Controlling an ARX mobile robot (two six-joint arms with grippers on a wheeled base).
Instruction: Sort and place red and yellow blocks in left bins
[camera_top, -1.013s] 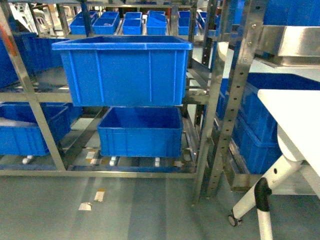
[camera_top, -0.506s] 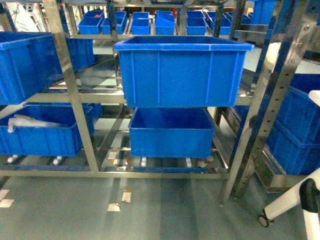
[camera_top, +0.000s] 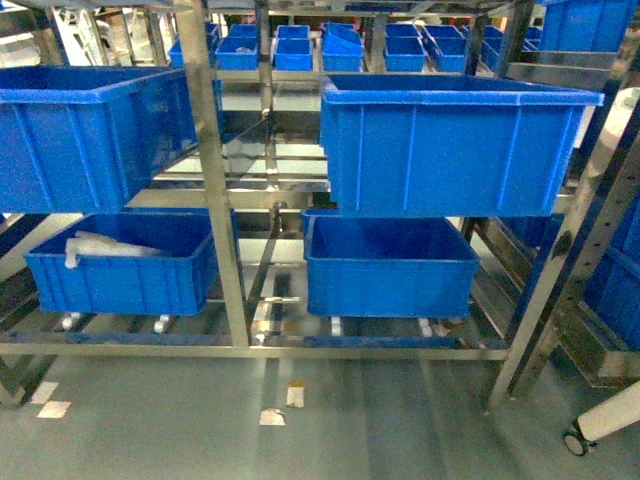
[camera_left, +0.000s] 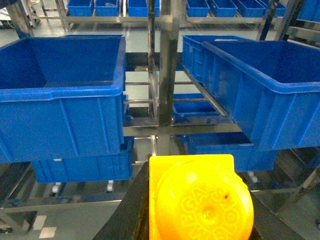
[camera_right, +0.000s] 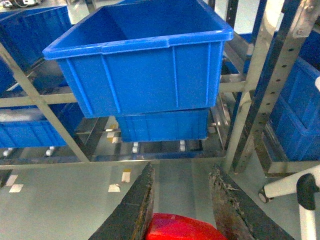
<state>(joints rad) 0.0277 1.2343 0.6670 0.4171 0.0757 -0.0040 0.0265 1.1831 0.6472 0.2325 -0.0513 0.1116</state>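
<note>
Since the earlier head pictures the whole view has slid to the left: the upper blue tub that stood in the middle now sits to the right, a second rack bay with two more tubs has come in on the left, and the white table leg has nearly left the frame. Nearest to the cameras, the left pincer (camera_left: 200, 210) is clenched on the yellow block (camera_left: 200, 200), whose round stud with raised letters fills the bottom of the left wrist view. The right pincer (camera_right: 181, 200) has its two dark fingers on both sides of the red block (camera_right: 180, 231), of which only the top shows at the bottom edge; I judge it is grasped. Both blocks look like hard, light, smooth plastic, so I think they are stiff and not fragile but a little slippery; the flat side walls are the best place to hold, not the round stud. Farther away, the left bins (camera_top: 95, 140) stand on the steel rack (camera_top: 215, 200), the upper one open and deep, the lower one (camera_top: 125, 265) holding something pale. Behind, small blue crates (camera_top: 295, 50) line the back shelves.
</note>
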